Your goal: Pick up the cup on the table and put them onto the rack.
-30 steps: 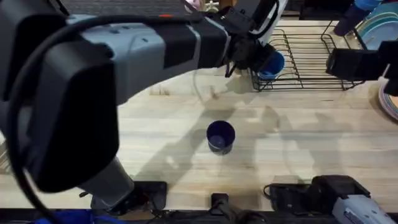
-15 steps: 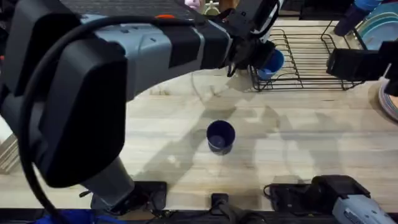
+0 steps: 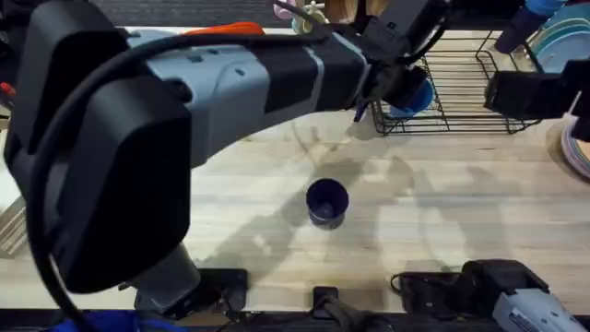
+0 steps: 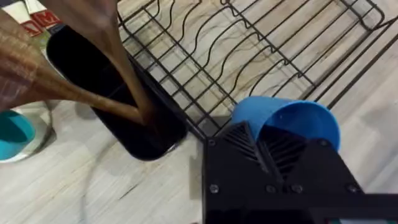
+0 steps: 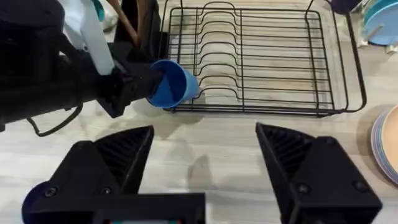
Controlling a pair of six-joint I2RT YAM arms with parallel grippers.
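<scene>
Your left gripper (image 3: 392, 90) grips the light blue cup (image 3: 411, 96) at the rack's (image 3: 461, 83) near-left corner, upper centre of the overhead frame. Your right gripper (image 5: 205, 155) hangs wide open, holding nothing. The navy cup (image 3: 326, 202) stands mid-table (image 3: 461, 221).

Pale wood-grain counter (image 3: 461, 221) across the overhead frame. Stacked plates (image 3: 579, 148) at the right edge, black utensil holder (image 4: 118, 93) with wooden utensils (image 4: 93, 56) upper left of the left wrist view. Teal bowl (image 4: 15, 134) at far left there.
</scene>
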